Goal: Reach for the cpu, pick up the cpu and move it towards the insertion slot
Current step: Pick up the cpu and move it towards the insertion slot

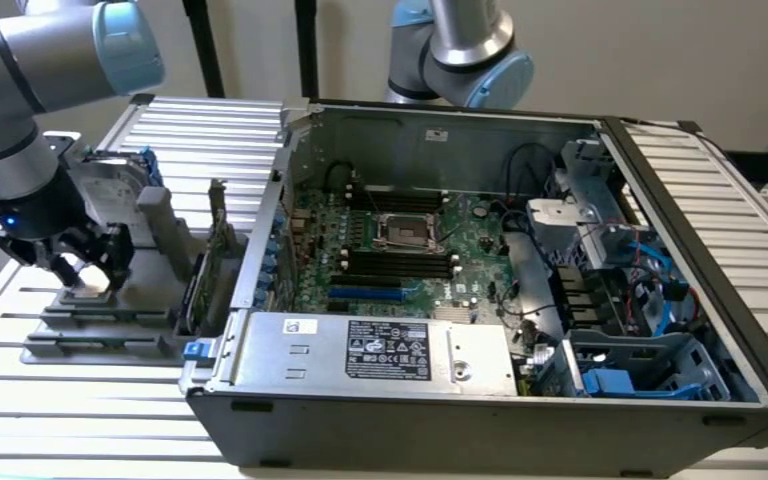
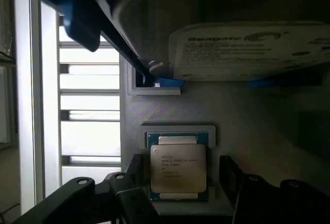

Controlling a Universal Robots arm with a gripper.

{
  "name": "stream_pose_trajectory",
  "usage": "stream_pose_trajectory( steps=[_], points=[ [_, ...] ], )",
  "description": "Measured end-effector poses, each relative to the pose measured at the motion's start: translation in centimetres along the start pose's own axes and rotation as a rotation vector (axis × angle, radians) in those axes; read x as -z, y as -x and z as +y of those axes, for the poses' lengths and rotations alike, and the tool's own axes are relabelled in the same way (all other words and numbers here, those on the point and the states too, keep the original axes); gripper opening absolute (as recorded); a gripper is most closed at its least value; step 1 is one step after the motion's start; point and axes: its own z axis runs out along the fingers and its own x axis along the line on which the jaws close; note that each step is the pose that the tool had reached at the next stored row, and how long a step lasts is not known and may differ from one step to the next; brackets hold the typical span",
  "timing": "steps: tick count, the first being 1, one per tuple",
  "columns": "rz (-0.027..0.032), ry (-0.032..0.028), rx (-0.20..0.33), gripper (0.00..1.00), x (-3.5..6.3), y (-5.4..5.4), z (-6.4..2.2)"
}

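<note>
At the exterior view's left, the arm's claw (image 1: 87, 262) is held low over a grey holder (image 1: 131, 318) on the slatted desk (image 1: 77, 420). Its fingers are spread apart and released, with nothing gripped. The cpu (image 1: 91, 278) is seen as a pale patch between them, lying in the holder. It is well apart from the open computer case (image 1: 491, 420) further right. Near the middle of the green board inside the case, the insertion slot (image 1: 407, 230) is seen as a silvery square frame with a dark centre.

The cpu is judged to be thin, light and stiff. Its smooth metal top is likely slippery, and its underside is probably delicate. It is best taken by two opposite edges, squeezed gently and kept level.

The exterior view gives the slot's place and how far the case lies from the holder. The wrist view gives the close detail. There the cpu (image 2: 178, 168) is shown lying flat in a shallow grey pocket, with a printed silvery lid and a green rim. The claw (image 2: 181, 180) is seen astride it, with dark fingers (image 2: 229, 177) flanking two opposite edges. A gap is visible at one edge; contact at the other cannot be told. A hard drive (image 2: 247, 49) with a white label and blue rails is also shown, standing beyond the pocket.
</note>
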Motion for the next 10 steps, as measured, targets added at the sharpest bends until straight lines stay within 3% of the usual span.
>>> stream_pose_trajectory(
  steps=[1,3,10],
  points=[
    [0.0001,0.0000,0.000,0.69,0.00,0.00,0.00],
    [0.0006,-0.0002,0.000,0.56,0.01,-0.01,0.00],
    [0.0000,0.0000,0.001,0.55,-0.02,0.00,0.00]
  ],
)
